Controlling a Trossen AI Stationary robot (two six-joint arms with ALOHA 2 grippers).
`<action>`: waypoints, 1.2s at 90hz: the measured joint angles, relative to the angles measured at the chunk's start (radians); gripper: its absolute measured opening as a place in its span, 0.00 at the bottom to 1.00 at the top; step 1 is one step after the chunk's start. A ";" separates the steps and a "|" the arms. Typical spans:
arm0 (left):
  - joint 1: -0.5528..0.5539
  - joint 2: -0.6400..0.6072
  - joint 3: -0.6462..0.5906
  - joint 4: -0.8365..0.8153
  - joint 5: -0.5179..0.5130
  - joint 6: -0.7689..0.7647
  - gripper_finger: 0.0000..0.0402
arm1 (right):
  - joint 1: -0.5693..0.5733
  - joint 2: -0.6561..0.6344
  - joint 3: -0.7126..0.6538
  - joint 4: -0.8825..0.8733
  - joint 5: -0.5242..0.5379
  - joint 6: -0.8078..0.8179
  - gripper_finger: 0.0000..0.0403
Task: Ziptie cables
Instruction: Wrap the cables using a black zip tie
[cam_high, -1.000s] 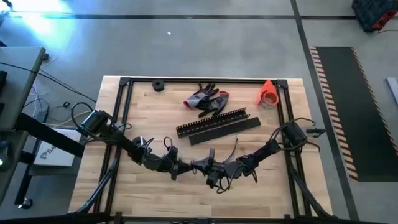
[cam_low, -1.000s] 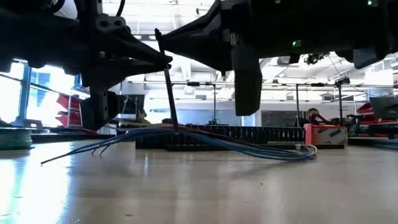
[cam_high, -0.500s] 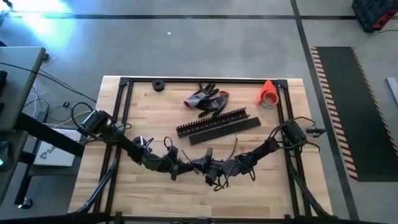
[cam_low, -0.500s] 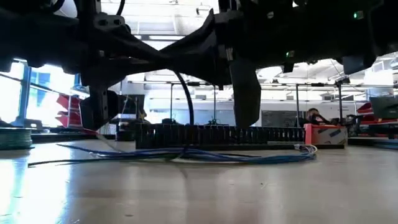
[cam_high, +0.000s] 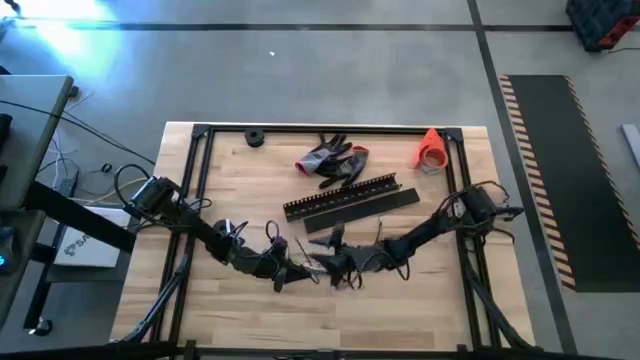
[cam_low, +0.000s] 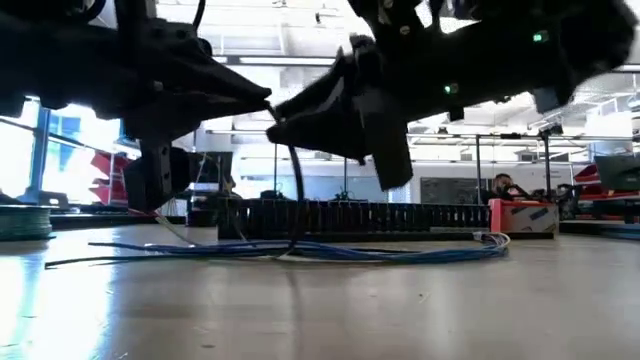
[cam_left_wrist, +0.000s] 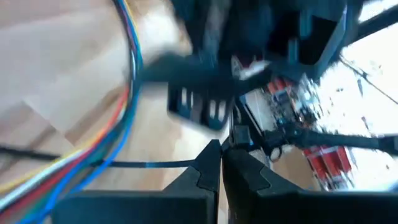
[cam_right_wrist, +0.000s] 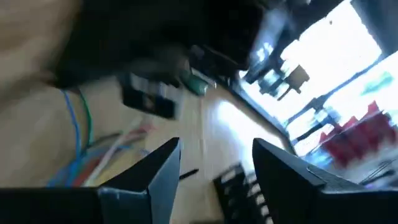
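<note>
Two dark arms met low over the middle of the wooden table (cam_high: 400, 310), reaching in from opposite sides so that their tips worked almost nose to nose above the job. Behind them lay the black slotted strips (cam_high: 350, 200) and a pair of grey-and-red gloves (cam_high: 330, 160), both well clear of the work and apparently playing no part at this stage. The cables (cam_low: 330, 250) lay flat on the wood directly under the two tips, gathered into a loose, low sheaf that trailed off to both sides in the low view. The left gripper (cam_left_wrist: 221, 148) had its fingers pressed together on one end of a thin black ziptie (cam_low: 298, 185), holding it raised off the table. From that pinch the strap curved down to the bundle and seemed to pass beneath it, an arrangement that looked meant to carry the tie around the wires. The right gripper (cam_right_wrist: 214, 149) hovered just beside its partner with its fingers spread apart and nothing between them, seemingly poised to take the strap's free end. The tail had not yet passed through the tie's head. On this evidence the loop was not yet formed.
</note>
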 joint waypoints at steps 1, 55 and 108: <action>0.000 0.000 0.000 -0.001 0.006 0.000 0.00 | -0.008 -0.011 -0.004 -0.018 -0.017 0.020 0.46; 0.000 0.000 0.024 -0.103 0.056 0.043 0.00 | -0.241 0.061 0.003 -0.225 -0.745 0.682 0.49; 0.000 0.000 0.034 -0.109 0.047 0.070 0.00 | -0.258 0.133 0.090 -0.247 -0.661 0.711 0.34</action>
